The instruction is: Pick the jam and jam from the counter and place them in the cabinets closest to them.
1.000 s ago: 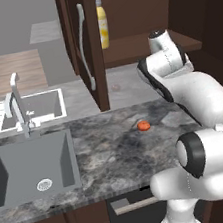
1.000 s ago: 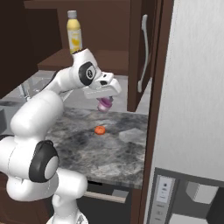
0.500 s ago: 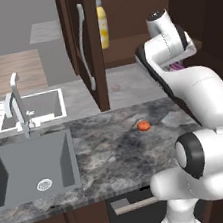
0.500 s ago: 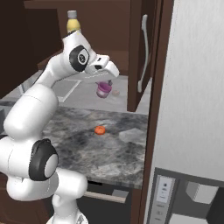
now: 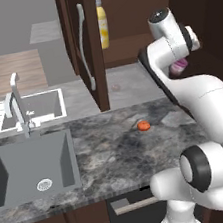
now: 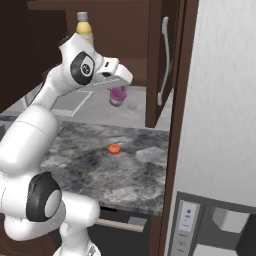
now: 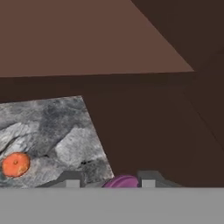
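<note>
Jar [image 6: 117,96] aloft, pinched tight in the tool [image 6: 119,90] above the worktop [image 6: 100,160].
It hangs level with the open cupboard [image 5: 124,46], lined up for shelving; orange fruit [image 5: 143,125] lies below.

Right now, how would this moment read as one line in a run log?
gripper: shut on purple jam | height: raised near open cabinet | counter: orange fruit

Claw [image 7: 113,180] gripping purple jam [image 7: 121,181] – orange fruit [image 7: 16,164] on counter [image 7: 65,131]
</note>
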